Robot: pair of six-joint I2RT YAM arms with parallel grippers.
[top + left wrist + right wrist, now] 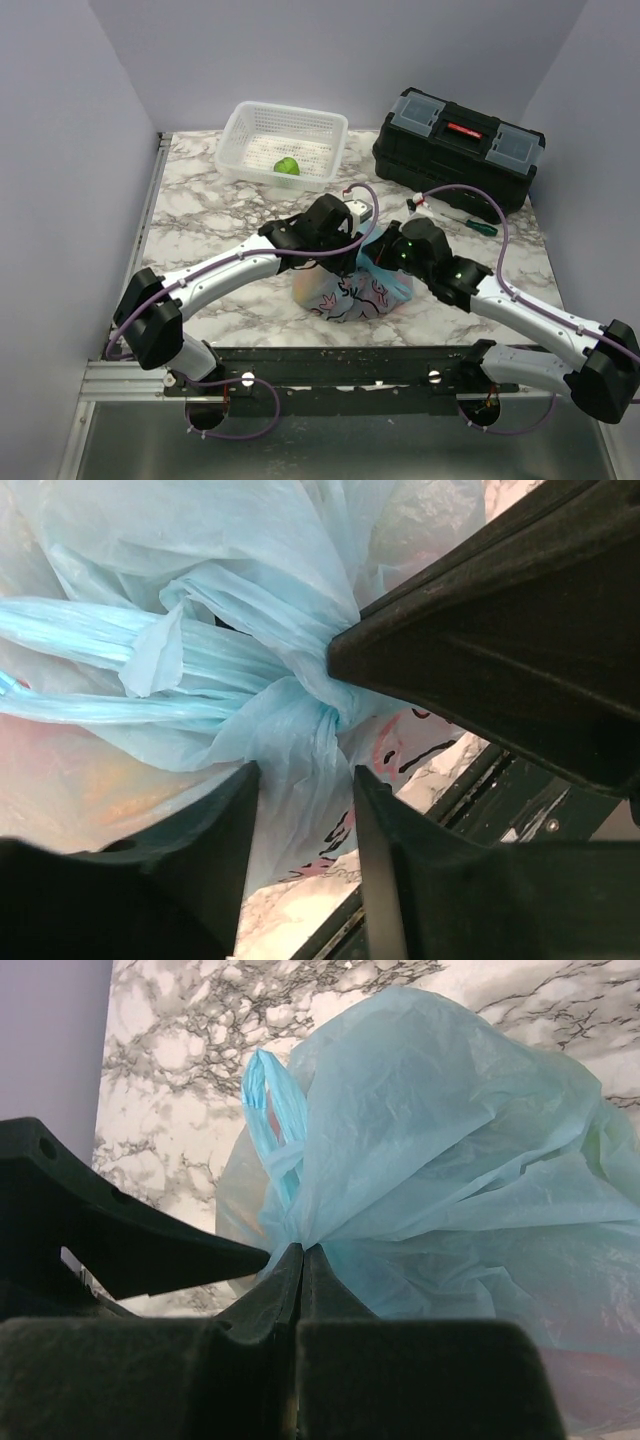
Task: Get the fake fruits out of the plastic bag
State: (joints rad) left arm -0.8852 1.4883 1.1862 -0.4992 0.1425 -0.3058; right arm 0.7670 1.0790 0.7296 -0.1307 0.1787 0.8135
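The plastic bag [350,290] slumps near the desk's [200,215] six-o'clock edge, with the fake fruits [95,795] only an orange blush inside. At its top the right tool [300,1258] is clamped on a pinch of film. The left tool [305,780], narrowly parted, straddles the gathered neck. The film looks thin, limp and tear-prone, so bunched folds are the best place to grip.

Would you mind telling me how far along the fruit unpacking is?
Done: nothing yet; the plastic bag looks bunched closed, with orange tints showing through. In hand: the right gripper pinches the bag's film, and the left gripper straddles a fold, jaws apart. Remaining: opening it and taking out its contents.
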